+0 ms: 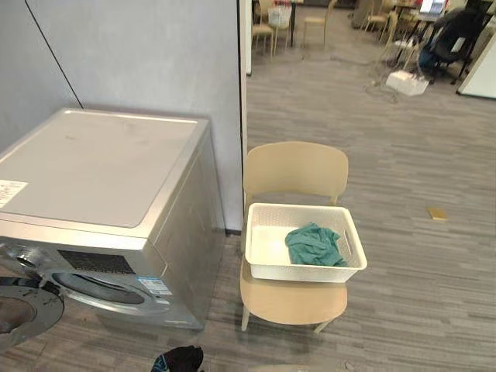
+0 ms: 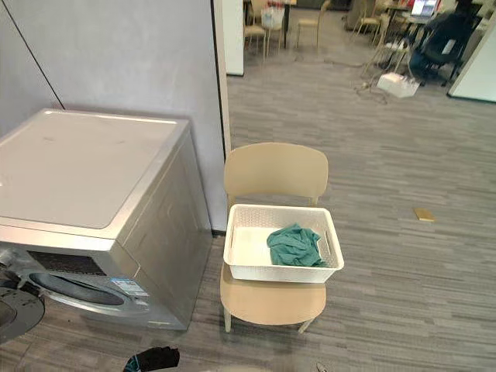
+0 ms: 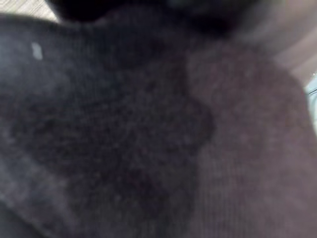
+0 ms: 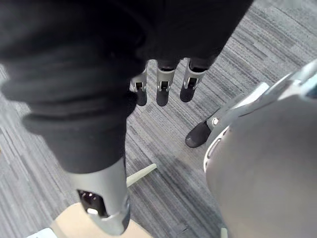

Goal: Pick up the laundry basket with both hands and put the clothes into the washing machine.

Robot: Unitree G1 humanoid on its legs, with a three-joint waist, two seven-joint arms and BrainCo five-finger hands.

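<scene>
Sitting on a beige chair (image 1: 294,302), the laundry basket (image 1: 306,271) holds green clothes (image 1: 314,244).
Grey striped floor (image 1: 418,256); right hand (image 4: 163,80) hangs loose and straight-fingered, left hand (image 3: 124,139) too blurred to tell.

No legible text, number or sign is found. A white label (image 1: 11,191) is noted on the top of the washing machine (image 1: 101,167), and a blue-white sticker (image 1: 155,285) on its front panel; the print on both is too small to be read.
</scene>
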